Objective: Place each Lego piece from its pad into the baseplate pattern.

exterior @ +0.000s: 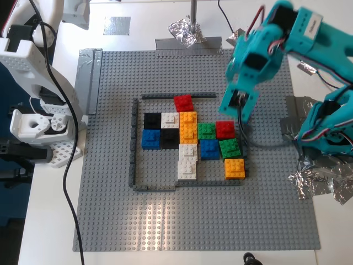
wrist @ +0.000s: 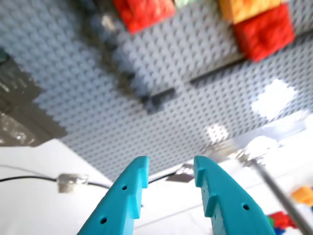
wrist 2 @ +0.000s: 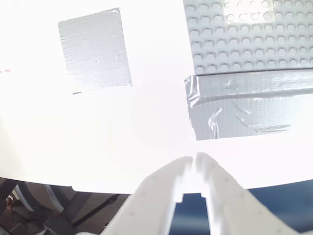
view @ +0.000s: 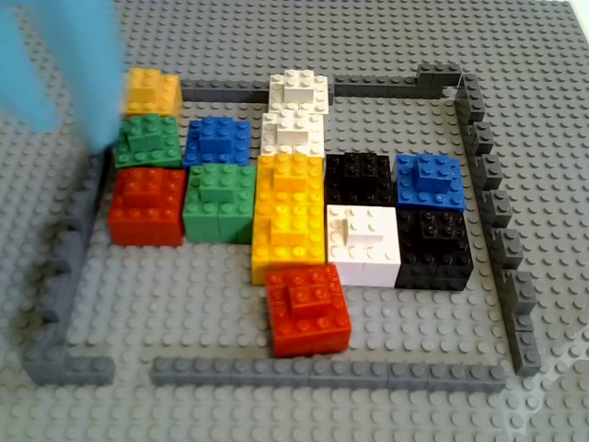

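Note:
The grey baseplate (exterior: 193, 221) carries a thin dark frame (exterior: 133, 143) around the brick cluster. An orange 2x2 brick (exterior: 234, 168) (view: 154, 90) sits at the cluster's corner, beside a green one. Two black 2x2 bricks (exterior: 153, 120) (exterior: 169, 138) sit among white and blue ones. My first gripper (exterior: 238, 113) (wrist: 168, 164), teal, hangs open and empty over the plate near a red brick (exterior: 225, 130). My second gripper (wrist 2: 192, 160), white, is shut on nothing above the white table. The silvery pad (exterior: 117, 25) (wrist 2: 95, 49) lies bare. The dark grey pad (exterior: 295, 116) is partly hidden by the teal arm.
Crumpled foil scraps lie at the back (exterior: 186, 30) and at the exterior view's right (exterior: 320, 185). Grey tape (exterior: 91, 77) holds the plate's edge. The white arm's base (exterior: 33, 83) and a black cable (exterior: 69, 165) stand at the exterior view's left.

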`<state>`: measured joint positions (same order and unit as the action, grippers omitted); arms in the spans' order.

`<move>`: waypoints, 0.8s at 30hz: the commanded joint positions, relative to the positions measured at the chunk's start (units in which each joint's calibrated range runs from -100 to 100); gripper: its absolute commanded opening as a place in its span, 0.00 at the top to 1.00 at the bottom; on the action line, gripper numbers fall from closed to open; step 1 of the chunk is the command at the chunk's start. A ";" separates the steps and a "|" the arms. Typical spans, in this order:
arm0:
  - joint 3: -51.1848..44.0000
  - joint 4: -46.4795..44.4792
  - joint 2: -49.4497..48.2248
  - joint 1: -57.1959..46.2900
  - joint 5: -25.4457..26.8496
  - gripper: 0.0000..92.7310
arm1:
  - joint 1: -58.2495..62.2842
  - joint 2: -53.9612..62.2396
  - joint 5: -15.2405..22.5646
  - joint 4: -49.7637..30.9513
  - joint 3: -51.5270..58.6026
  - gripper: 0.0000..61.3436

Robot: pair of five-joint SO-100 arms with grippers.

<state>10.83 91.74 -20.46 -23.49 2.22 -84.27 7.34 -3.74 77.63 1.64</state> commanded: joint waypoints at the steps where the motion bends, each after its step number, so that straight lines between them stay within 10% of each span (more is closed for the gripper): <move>1: -2.57 0.37 -1.78 -6.29 0.83 0.88 | -0.35 4.68 -0.49 0.07 -1.42 1.00; 24: -2.12 -0.20 -1.86 -41.61 4.25 0.89 | -0.64 7.25 -1.02 -1.23 2.74 1.00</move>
<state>10.63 91.30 -20.88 -61.23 6.19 -84.27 9.67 -4.28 77.15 5.03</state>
